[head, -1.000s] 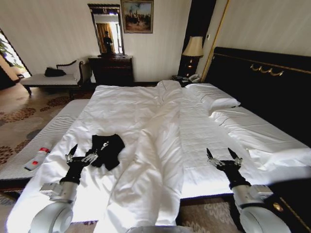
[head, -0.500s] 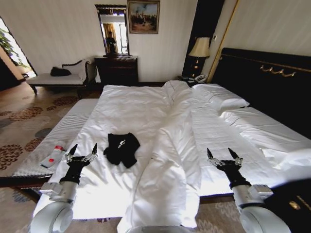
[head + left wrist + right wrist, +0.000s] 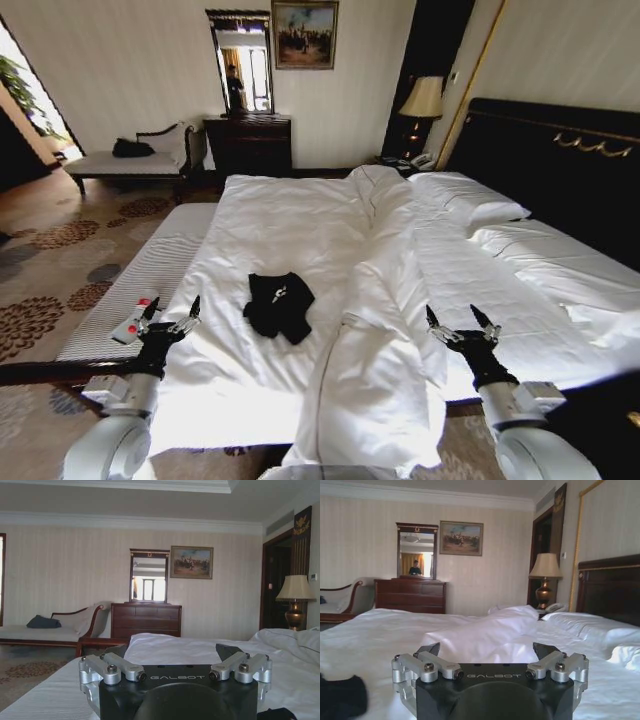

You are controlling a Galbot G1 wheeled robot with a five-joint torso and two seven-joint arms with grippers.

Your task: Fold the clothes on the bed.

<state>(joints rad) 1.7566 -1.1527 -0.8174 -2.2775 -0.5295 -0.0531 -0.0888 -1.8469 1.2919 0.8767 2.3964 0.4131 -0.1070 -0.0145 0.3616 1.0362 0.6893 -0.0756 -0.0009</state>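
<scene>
A crumpled black T-shirt (image 3: 279, 305) lies in a heap on the white bed (image 3: 520, 265), ahead of the robot's left hand (image 3: 168, 318) and toward its inner side, well apart from both hands. The left hand is raised over the near edge of the bed with its two fingers spread and nothing between them. The right hand (image 3: 461, 322) is held up the same way over the bed's near edge on the other side, fingers apart and empty, with the T-shirt far off to its inner side.

Between the hands a rumpled white duvet (image 3: 375, 330) runs in a long ridge from the near side of the bed to the far side, and spills over the near edge. The T-shirt rests on the flat sheet just beside this ridge, on the left hand's side of it.

Just beyond the left hand's outer side a small red-and-white packet (image 3: 133, 320) lies on a grey striped bench (image 3: 140, 285) that stands along the bed.

From the left wrist, the left hand (image 3: 176, 670) shows with its jaws wide apart, a dark edge of the T-shirt (image 3: 276, 714) low beside it. From the right wrist, the right hand (image 3: 491, 669) is likewise spread, and the T-shirt (image 3: 341, 695) sits at the edge of the picture on the white sheet.
</scene>
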